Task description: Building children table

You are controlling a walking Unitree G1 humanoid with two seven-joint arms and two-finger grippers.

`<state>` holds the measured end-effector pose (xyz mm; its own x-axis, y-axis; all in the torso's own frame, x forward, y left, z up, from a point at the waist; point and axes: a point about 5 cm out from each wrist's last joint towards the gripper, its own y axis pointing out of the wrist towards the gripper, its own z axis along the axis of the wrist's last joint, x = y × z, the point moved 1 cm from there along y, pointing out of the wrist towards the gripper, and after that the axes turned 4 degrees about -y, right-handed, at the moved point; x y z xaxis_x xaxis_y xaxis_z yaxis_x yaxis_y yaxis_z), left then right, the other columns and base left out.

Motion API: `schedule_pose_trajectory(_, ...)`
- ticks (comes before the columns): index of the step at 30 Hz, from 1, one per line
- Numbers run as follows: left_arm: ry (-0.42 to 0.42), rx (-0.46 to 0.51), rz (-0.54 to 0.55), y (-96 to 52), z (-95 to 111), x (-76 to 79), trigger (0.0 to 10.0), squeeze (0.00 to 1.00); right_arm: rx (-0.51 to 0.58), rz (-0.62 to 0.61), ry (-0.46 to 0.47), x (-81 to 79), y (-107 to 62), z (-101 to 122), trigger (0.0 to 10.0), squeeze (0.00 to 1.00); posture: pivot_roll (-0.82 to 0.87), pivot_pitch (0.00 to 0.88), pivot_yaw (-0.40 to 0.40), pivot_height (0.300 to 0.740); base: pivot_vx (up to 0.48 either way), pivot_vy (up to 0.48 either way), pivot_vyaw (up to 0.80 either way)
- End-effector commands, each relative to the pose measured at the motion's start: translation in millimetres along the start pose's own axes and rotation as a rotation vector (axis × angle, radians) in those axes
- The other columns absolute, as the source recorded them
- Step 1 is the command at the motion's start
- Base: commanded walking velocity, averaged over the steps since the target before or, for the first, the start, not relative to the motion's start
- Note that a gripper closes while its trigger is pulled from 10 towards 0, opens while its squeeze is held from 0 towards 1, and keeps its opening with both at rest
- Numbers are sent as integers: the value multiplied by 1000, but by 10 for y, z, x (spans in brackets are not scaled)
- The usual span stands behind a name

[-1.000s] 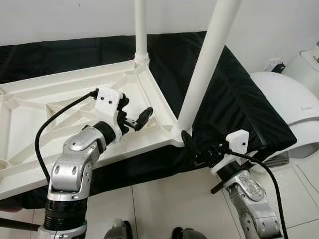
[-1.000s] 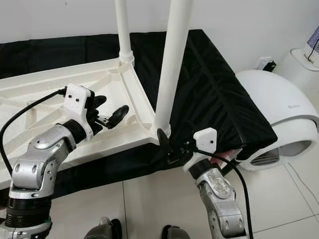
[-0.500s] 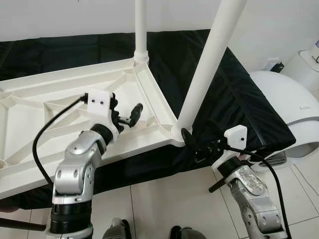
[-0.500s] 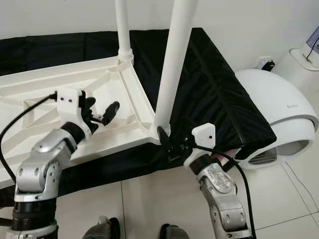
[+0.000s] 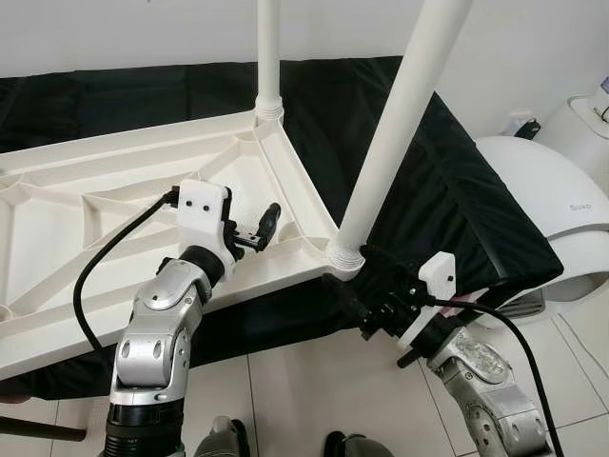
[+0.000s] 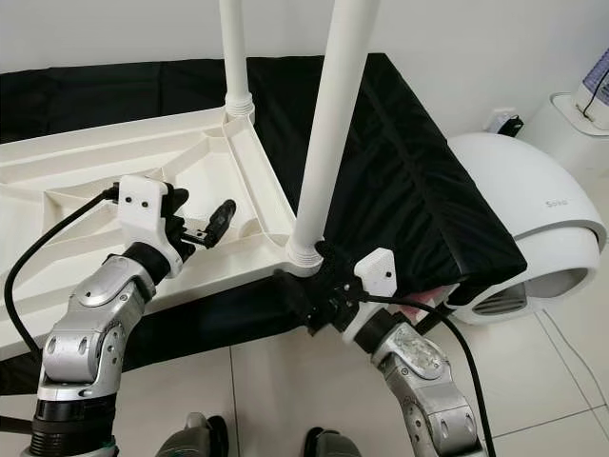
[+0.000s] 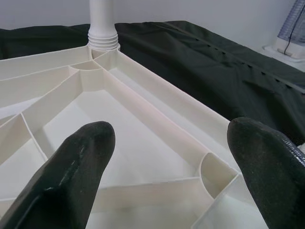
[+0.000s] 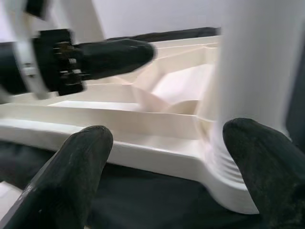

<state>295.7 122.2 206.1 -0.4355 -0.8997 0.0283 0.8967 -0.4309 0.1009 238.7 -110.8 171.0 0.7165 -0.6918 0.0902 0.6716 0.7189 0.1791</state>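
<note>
Lay upside down on a black cloth (image 5: 447, 190): a white plastic tabletop (image 5: 105, 209), its underside a lattice of thin moulded ribs and shallow triangular pockets. Stood upright from two of its corners: a far leg (image 5: 268, 57) at 12 o'clock, screwed into a ribbed collar, and a near leg (image 5: 400, 114) rising smooth and round from the corner at about 5 o'clock of the tabletop. Hovered over the ribbed underside, at 9 o'clock of the near leg: the left gripper (image 5: 255, 228), fingers spread, pinching nothing. Seen from the left wrist view: two rounded matte black fingertips (image 7: 81, 157) wide apart, framing the rib walls and the far leg's threaded collar (image 7: 102, 40). Sat low by the near corner, at 5 o'clock of the leg base: the right gripper (image 6: 309, 300), fingers likewise spread. Given by the right wrist view, somewhat blurred: the near leg's ridged base (image 8: 233, 176) between the parted fingertips (image 8: 71, 167), untouched as far as could be told, with the left gripper beyond. Rested on the tiled floor (image 5: 304, 400) at 3 o'clock: a glossy white domed appliance (image 5: 552, 209).
</note>
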Motion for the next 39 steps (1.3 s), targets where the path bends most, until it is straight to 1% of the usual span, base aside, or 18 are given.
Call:
schedule_pose_trajectory(1, 4, 6, 48, -24, 5, -14, 10000, 0, -9, 22, 23, -40, -22, -14, 10000, 0, -13, 150, -28, 740, 0, 0, 0)
schedule_pose_trajectory(2, 18, 7, 59, -35, 11, -28, 10000, 0, -10, 53, 33, -64, -24, -6, 10000, 0, -13, 150, -24, 740, 0, 0, 0)
schedule_pose_trajectory(4, 58, 28, 73, -85, 72, -89, 10000, 0, -10, 111, 25, -40, 2, 10, 10000, 0, -2, 161, -25, 740, 0, 0, 0)
schedule_pose_trajectory(9, 87, 51, 77, -126, 113, -122, 10000, 0, -14, 148, 8, 11, 32, 20, 10000, 0, -1, 166, -28, 740, 0, 0, 0)
schedule_pose_trajectory(12, 124, 43, 56, -157, 102, -122, 10000, 0, -18, 179, -13, 113, 88, 33, 10000, 0, 6, 168, -45, 740, 0, 0, 0)
schedule_pose_trajectory(15, 126, 35, 41, -169, 74, -97, 10000, 0, -30, 216, -15, 181, 109, 55, 10000, 0, 12, 171, -59, 740, 0, 0, 0)
schedule_pose_trajectory(17, 150, 33, 42, -184, 62, -91, 10000, 0, -43, 257, -13, 252, 121, 80, 10000, 0, 13, 171, -62, 740, 0, 0, 0)
schedule_pose_trajectory(22, 153, 34, 49, -199, 59, -77, 10000, 0, -58, 288, -3, 352, 139, 94, 10000, 0, 28, 169, -87, 740, 0, 0, 0)
schedule_pose_trajectory(25, 145, 36, 53, -222, 52, -24, 10000, 0, -75, 319, -16, 480, 184, 107, 10000, 0, 40, 170, -103, 740, 0, 0, 0)
schedule_pose_trajectory(27, 145, 36, 53, -222, 52, -24, 10000, 0, -75, 319, -16, 480, 184, 107, 10000, 0, 40, 170, -103, 740, 0, 0, 0)
schedule_pose_trajectory(28, 144, 32, 48, -242, 30, 21, 10000, 0, -94, 343, -35, 578, 223, 104, 10000, 0, 41, 173, -105, 740, 0, 0, 0)
schedule_pose_trajectory(30, 144, 32, 48, -242, 30, 21, 10000, 0, -94, 343, -35, 578, 223, 104, 10000, 0, 41, 173, -105, 740, 0, 0, 0)
schedule_pose_trajectory(31, 146, 31, 45, -247, 22, 35, 10000, 0, -101, 354, -41, 618, 239, 106, 10000, 0, 43, 175, -106, 740, 0, 0, 0)
schedule_pose_trajectory(32, 146, 31, 45, -247, 22, 35, 10000, 0, -101, 354, -41, 618, 239, 106, 10000, 0, 43, 175, -106, 740, 0, 0, 0)
schedule_pose_trajectory(34, 145, 29, 37, -257, 17, 62, 10000, 0, -121, 362, -74, 717, 274, 103, 10000, 0, 49, 186, -108, 740, 0, 0, 0)
schedule_pose_trajectory(35, 145, 29, 37, -257, 17, 62, 10000, 0, -121, 362, -74, 717, 274, 103, 10000, 0, 49, 186, -108, 740, 0, 0, 0)
schedule_pose_trajectory(37, 142, 24, 28, -268, 7, 93, 10000, 0, -151, 367, -105, 846, 327, 90, 10000, 0, 52, 194, -106, 740, 0, 0, 0)
schedule_pose_trajectory(39, 140, 22, 24, -270, 7, 104, 10000, 0, -160, 368, -114, 886, 346, 89, 10000, 0, 52, 198, -105, 740, 0, 0, 0)
